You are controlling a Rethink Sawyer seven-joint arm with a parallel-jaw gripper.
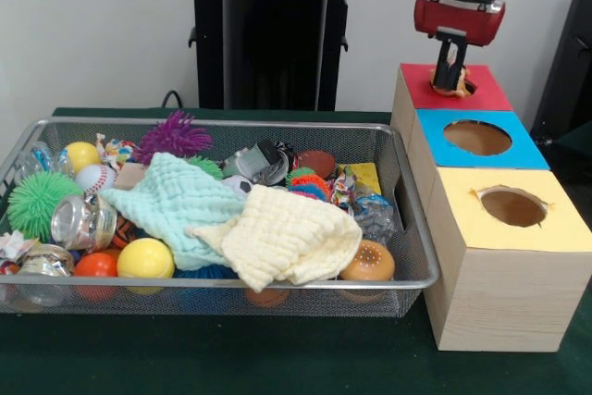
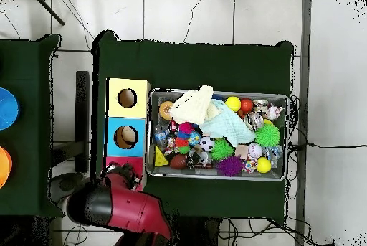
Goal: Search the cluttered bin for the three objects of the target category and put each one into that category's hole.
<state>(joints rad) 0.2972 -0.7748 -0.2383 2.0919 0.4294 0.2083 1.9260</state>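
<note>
Bread-like tan object (image 1: 451,81) sits at the mouth of the red box (image 1: 481,90), upper right of the front view, pinched between the dark fingers of the gripper (image 1: 451,69), which are closed narrowly on it. You should lower it centred over the hole, then release, so it does not catch on the rim. The wire bin (image 1: 407,228) fills the left and centre, cloths (image 1: 277,238) covering much clutter.

From overhead, the arm hides the red box at lower left; the bin (image 2: 287,100) lies centre-right, and you cannot tell the grip there.
</note>
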